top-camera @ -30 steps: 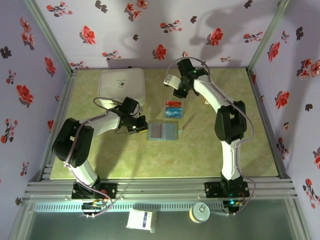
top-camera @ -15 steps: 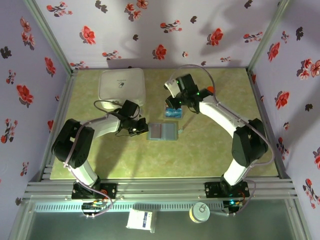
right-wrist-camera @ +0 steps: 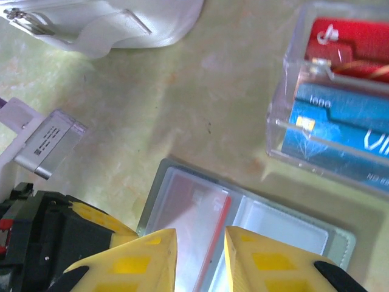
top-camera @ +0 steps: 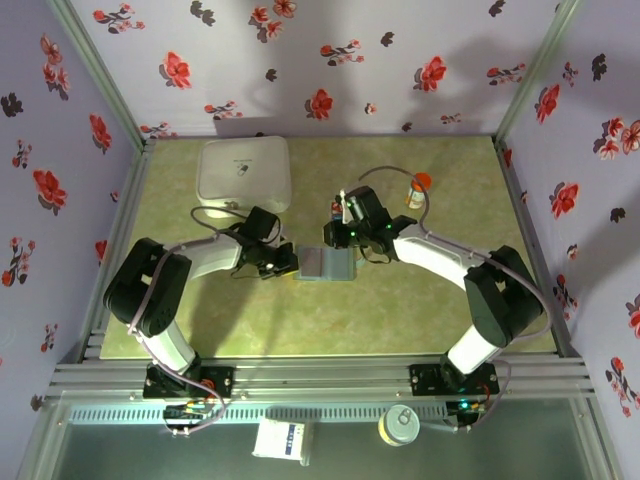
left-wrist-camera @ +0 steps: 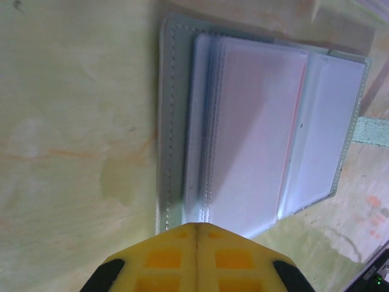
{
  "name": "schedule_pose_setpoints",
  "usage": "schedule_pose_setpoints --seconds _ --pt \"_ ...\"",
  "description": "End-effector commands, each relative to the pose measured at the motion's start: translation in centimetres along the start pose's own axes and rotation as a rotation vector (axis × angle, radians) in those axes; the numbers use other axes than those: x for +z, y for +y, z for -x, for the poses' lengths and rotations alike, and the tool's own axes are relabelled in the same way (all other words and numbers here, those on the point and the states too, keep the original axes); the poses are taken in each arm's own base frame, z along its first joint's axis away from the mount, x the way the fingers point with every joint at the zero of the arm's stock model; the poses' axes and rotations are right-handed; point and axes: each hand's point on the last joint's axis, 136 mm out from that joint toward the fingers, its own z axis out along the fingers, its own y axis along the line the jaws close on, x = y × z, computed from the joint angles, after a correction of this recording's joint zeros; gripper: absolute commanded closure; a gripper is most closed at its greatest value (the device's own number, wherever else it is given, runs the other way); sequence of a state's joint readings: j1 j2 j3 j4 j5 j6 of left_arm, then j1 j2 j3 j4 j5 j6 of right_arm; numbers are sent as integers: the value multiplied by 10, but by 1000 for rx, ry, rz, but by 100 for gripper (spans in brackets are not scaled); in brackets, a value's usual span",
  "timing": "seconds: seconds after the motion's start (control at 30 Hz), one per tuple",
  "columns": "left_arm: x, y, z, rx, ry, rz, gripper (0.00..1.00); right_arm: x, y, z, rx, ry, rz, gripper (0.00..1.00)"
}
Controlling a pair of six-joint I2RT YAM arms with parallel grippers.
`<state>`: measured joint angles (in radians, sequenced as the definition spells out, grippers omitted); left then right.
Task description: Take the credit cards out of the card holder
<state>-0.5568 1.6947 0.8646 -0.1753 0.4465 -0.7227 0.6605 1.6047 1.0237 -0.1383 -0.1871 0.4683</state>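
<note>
The tray (right-wrist-camera: 281, 131) holding two credit cards (right-wrist-camera: 340, 131) sits just behind the card holder (right-wrist-camera: 273, 228).

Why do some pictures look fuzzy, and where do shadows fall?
Left wrist: the left tool sits too close and blurs; a slanted shadow crosses the card holder. Right wrist: the clear tray glints. Top external: arm shadows darken the flowered back wall.

On the blue-teal plastic card (right-wrist-camera: 340, 134), lying in the clear plastic tray (right-wrist-camera: 276, 131), large white letters "VI" ran off the picture's edge. Some of its smaller print was legible: "logo". The white label (right-wrist-camera: 50, 141) on a grey block bore unreadable lines.
</note>
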Motion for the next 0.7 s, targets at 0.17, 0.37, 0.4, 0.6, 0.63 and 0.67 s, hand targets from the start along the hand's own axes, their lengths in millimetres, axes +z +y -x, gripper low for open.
schedule_pose_setpoints --seconds 0.17,0.37,0.4,0.6,0.63,0.67 --pt "6 0 -12 -6 26 -9 99 -4 15 -6 167 -18 63 73" --pt "-11 -9 3 23 -40 1 100 7 24 -15 214 28 102 74" --pt "-13 -9 6 24 -45 5 100 9 25 -16 226 33 105 75" --pt "-19 -6 21 25 -67 15 100 19 25 -24 279 92 103 74" --pt "-18 -4 23 22 -65 16 100 21 25 -26 283 104 102 74" --pt "-17 -3 24 19 -60 17 100 22 26 -27 283 112 105 73"
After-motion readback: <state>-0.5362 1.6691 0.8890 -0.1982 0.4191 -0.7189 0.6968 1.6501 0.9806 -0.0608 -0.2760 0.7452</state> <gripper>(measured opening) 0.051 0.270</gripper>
